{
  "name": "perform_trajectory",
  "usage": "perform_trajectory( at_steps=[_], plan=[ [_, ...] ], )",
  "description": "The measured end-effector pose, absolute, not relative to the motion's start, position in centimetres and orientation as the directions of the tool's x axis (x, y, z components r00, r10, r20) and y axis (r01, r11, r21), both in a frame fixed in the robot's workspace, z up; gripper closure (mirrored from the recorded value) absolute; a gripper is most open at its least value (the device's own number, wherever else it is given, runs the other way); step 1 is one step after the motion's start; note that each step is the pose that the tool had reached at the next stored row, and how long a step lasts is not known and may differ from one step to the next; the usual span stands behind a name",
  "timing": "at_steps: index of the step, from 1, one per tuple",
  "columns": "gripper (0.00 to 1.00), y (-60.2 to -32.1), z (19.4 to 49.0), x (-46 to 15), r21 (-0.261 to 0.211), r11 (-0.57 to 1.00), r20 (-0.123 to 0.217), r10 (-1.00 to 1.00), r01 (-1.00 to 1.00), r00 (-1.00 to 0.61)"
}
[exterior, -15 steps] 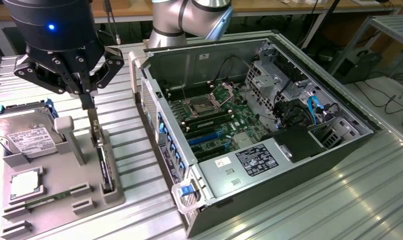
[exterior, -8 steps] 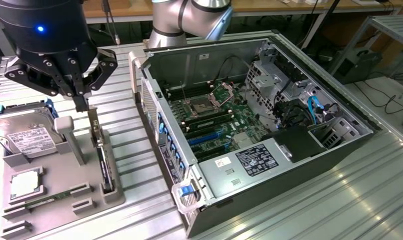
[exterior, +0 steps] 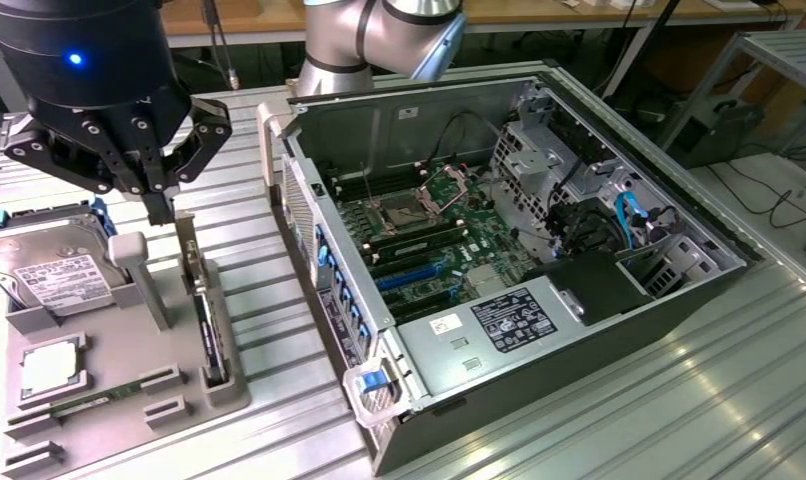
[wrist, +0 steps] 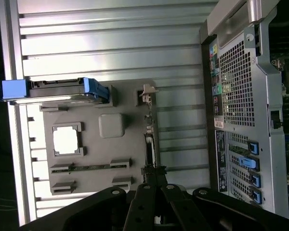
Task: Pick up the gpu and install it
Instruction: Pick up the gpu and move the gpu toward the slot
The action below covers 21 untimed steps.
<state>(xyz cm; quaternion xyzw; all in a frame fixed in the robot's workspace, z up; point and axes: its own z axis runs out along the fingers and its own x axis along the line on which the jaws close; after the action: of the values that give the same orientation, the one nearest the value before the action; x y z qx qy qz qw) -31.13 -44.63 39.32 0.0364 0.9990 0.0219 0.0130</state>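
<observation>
The gpu (exterior: 207,325) stands on its thin edge in a slot along the side of the grey fixture (exterior: 116,345) nearest the computer case. In the wrist view the gpu (wrist: 150,142) is a narrow dark strip with its silver bracket (wrist: 146,94) at the far end. My gripper (exterior: 159,205) hangs above the fixture near the gpu's bracket end, apart from it, its fingers together with nothing between them. The wrist view has the gripper (wrist: 154,175) over the gpu's near end. The open computer case (exterior: 563,150) lies at the exterior view's right, its motherboard (exterior: 437,235) exposed.
On the fixture sit a silver hard drive (exterior: 54,272) with blue rails, a square processor (exterior: 50,366) and a narrow memory stick (exterior: 90,398). The case's rear wall (wrist: 236,120) with blue slot clips stands close beside the fixture. A ribbed metal table (exterior: 643,400) carries everything.
</observation>
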Motion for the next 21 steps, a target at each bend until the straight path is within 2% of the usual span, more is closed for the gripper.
perform_trajectory(
  at_steps=[7,8,9,12,13,17,21],
  plan=[
    [0.89,-44.63,39.32,-31.13,0.045,0.996,-0.024,0.073,0.072,-0.997],
    [0.83,-44.63,39.32,-31.13,0.045,0.996,-0.024,0.073,0.072,-0.997],
    [0.83,-44.63,39.32,-31.13,0.045,0.996,-0.024,0.073,0.072,-0.997],
    [0.64,-44.63,39.32,-31.13,0.045,0.996,-0.024,0.073,0.072,-0.997],
    [0.64,-44.63,39.32,-31.13,0.045,0.996,-0.024,0.073,0.072,-0.997],
    [0.4,-44.63,39.32,-31.13,0.045,0.996,-0.024,0.073,0.072,-0.997],
    [0.4,-44.63,39.28,-31.13,0.045,0.998,-0.025,0.038,0.037,-0.999]
  ],
)
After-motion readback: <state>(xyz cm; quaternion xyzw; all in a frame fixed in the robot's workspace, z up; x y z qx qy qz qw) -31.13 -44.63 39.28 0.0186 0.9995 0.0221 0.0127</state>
